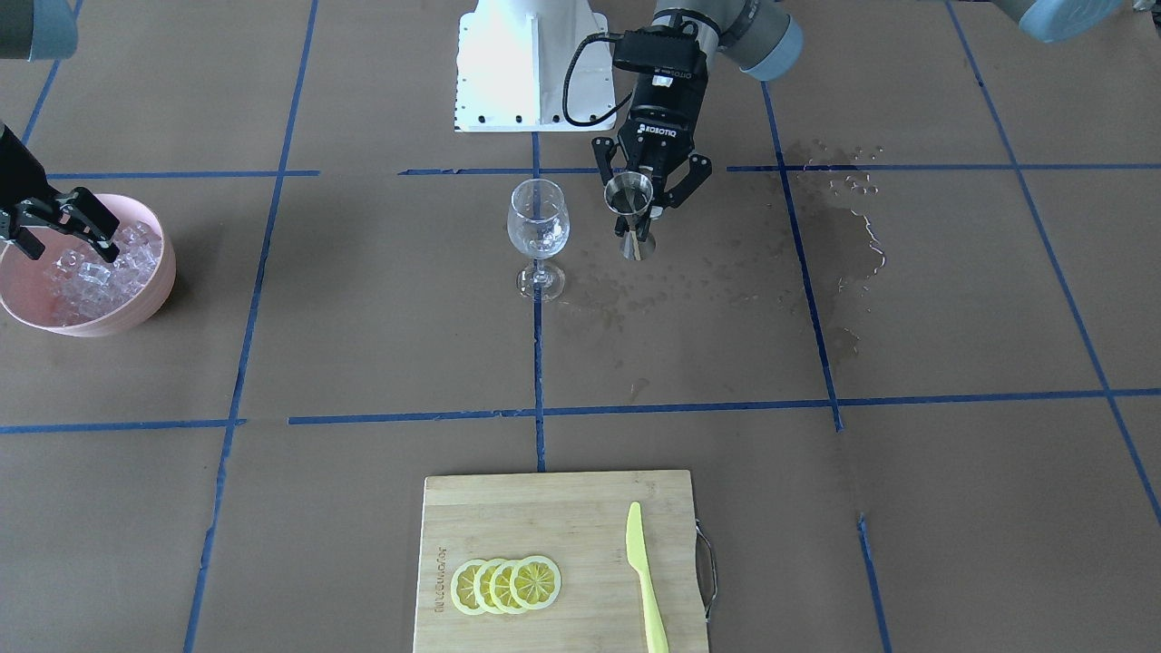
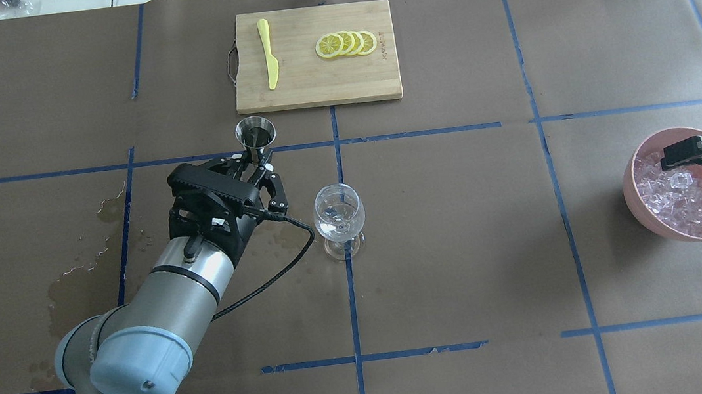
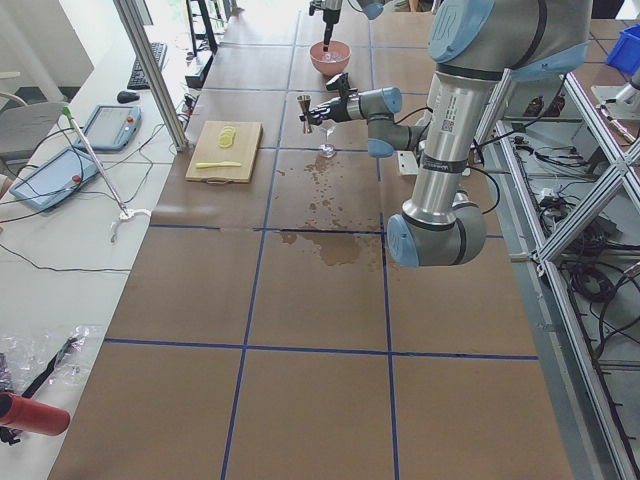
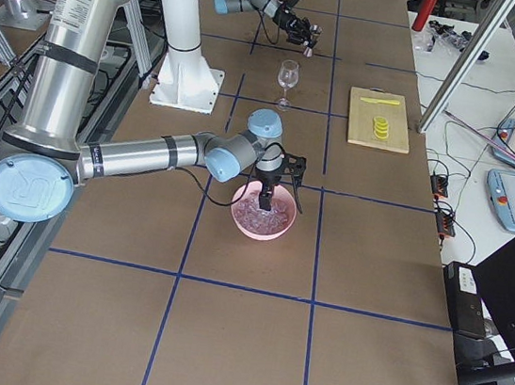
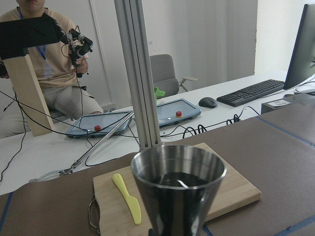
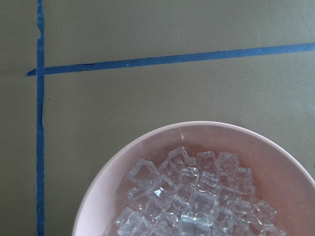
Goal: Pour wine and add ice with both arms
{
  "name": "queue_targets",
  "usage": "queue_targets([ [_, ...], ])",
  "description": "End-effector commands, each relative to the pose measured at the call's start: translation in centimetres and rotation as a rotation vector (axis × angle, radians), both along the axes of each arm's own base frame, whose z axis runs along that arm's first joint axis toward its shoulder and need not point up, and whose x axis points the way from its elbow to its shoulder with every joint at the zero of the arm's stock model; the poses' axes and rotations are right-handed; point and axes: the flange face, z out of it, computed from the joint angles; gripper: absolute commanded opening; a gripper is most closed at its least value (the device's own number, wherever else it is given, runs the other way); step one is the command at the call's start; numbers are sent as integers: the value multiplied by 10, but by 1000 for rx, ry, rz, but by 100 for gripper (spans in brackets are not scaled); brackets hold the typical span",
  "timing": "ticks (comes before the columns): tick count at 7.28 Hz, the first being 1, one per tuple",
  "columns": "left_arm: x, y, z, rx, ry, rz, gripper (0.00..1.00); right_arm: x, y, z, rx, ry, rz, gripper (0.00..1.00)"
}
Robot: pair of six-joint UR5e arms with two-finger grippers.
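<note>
A good pour should mean bringing the jigger (image 2: 255, 132) level over the glass (image 2: 339, 215) at the tabletop (image 2: 462, 244) centre, then tipping slowly. The left gripper (image 2: 256, 160) is clamped on the jigger's waist, upright, wine (image 5: 172, 181) inside. At the tabletop's right side the right gripper (image 1: 65, 240) gapes wide over ice (image 2: 682, 199) in a bowl (image 2: 640, 207).

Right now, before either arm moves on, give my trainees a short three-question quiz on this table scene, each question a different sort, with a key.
1. True or false: the left gripper holds the steel jigger upright, beside the wine glass.
2. Where is the ice? A. in the wine glass B. in the pink bowl C. in the jigger
3. How many lemon slices lie on the cutting board?
Key: 1 true; 2 B; 3 four.
</note>
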Motion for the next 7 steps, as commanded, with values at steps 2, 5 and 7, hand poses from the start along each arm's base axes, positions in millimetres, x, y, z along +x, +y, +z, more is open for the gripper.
queue_targets([
  [2,16,21,-6,45,-59,38,0,-1,0,0,-3,0,1,100],
  [5,35,34,-9,121,-199,0,0,-1,0,-1,-1,-2,0,100],
  [7,41,31,-12,197,-354,-37,0,-1,0,-1,-1,-2,0,100],
])
